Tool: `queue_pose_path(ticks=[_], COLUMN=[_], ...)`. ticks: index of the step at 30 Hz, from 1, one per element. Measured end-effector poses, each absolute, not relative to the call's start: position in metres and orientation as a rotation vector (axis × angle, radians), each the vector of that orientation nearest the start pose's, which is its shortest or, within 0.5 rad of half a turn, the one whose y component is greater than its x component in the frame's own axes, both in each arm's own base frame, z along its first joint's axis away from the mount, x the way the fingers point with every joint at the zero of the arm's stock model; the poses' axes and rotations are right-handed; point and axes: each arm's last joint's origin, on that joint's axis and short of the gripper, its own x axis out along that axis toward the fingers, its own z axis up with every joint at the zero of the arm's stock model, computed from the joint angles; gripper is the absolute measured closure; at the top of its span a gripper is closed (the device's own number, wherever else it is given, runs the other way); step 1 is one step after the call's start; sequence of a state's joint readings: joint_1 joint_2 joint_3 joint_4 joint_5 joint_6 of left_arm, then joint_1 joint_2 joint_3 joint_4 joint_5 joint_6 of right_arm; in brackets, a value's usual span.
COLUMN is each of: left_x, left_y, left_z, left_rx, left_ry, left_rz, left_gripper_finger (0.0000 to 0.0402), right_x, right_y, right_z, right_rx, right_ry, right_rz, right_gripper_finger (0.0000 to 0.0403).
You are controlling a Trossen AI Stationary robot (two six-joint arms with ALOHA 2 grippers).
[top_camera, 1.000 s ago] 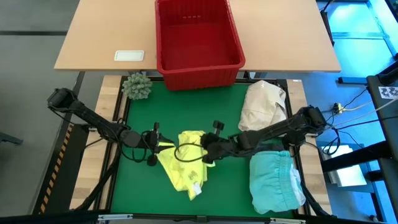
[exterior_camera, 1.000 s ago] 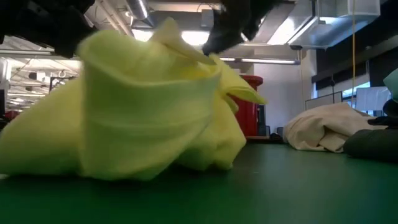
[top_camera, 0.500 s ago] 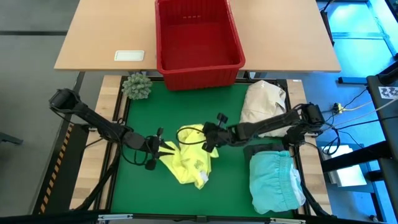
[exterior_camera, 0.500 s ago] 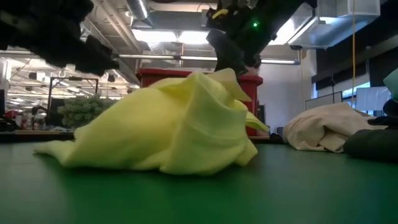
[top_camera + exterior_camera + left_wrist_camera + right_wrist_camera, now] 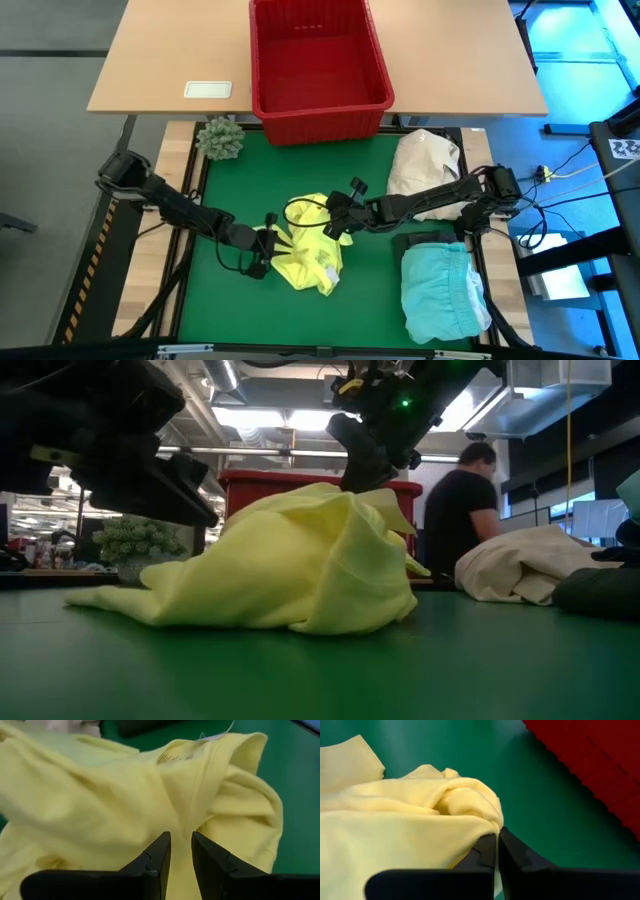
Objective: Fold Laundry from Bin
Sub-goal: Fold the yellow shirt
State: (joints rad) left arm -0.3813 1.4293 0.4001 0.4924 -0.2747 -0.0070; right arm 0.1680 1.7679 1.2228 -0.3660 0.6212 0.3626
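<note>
The right gripper (image 5: 333,226) is clamped tight on a fold of the yellow garment (image 5: 305,255), its fingers (image 5: 490,851) pressed together with the cloth edge pinched between them. The left gripper (image 5: 270,243) sits at the opposite side of the same garment — its fingers (image 5: 159,854) stand a narrow way apart with yellow cloth only beyond the slit, which is still empty. Between the two grippers the garment lies crumpled in a low heap on the green bench (image 5: 370,170).

The cloth looks light and limp; it will sag and slide rather than hold a shape, so a hem or seam corner is the best hold, with both corners pulled apart to spread it flat.

Beyond the right gripper lie a turquoise garment (image 5: 442,290) and a cream bundle (image 5: 425,165), well apart from the yellow one. Farther off stands the red bin (image 5: 318,60) — no laundry shows inside it.
</note>
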Motion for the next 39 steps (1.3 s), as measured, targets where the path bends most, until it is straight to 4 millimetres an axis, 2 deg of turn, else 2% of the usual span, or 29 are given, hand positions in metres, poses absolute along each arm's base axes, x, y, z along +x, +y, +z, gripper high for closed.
queue_pose_path(ticks=[7, 15, 21, 26, 33, 39], left_x=[0.244, 0.249, 0.246, 0.248, 0.252, 0.252], left_y=[-0.091, -0.093, -0.088, -0.084, -0.083, -0.087], left_z=[0.138, 0.149, 0.155, 0.158, 0.164, 0.164], left_rx=[0.185, 0.227, 0.288, 0.370, 0.448, 0.395], left_ry=[0.522, 0.604, 0.674, 0.642, 0.572, 0.568], left_rz=[-0.143, -0.151, -0.040, 0.092, 0.165, 0.043], left_gripper_finger=[0.0328, 0.0328, 0.0328, 0.0328, 0.0328, 0.0325], right_x=[0.366, 0.365, 0.364, 0.361, 0.358, 0.358], right_y=[0.045, 0.046, 0.046, 0.046, 0.045, 0.045], right_z=[0.214, 0.214, 0.213, 0.207, 0.202, 0.202], right_rx=[-0.020, -0.021, -0.016, -0.018, -0.023, -0.021], right_ry=[0.757, 0.759, 0.786, 0.808, 0.823, 0.822], right_rz=[-0.564, -0.560, -0.537, -0.535, -0.538, -0.538], right_gripper_finger=[0.0400, 0.0400, 0.0400, 0.0400, 0.0400, 0.0400])
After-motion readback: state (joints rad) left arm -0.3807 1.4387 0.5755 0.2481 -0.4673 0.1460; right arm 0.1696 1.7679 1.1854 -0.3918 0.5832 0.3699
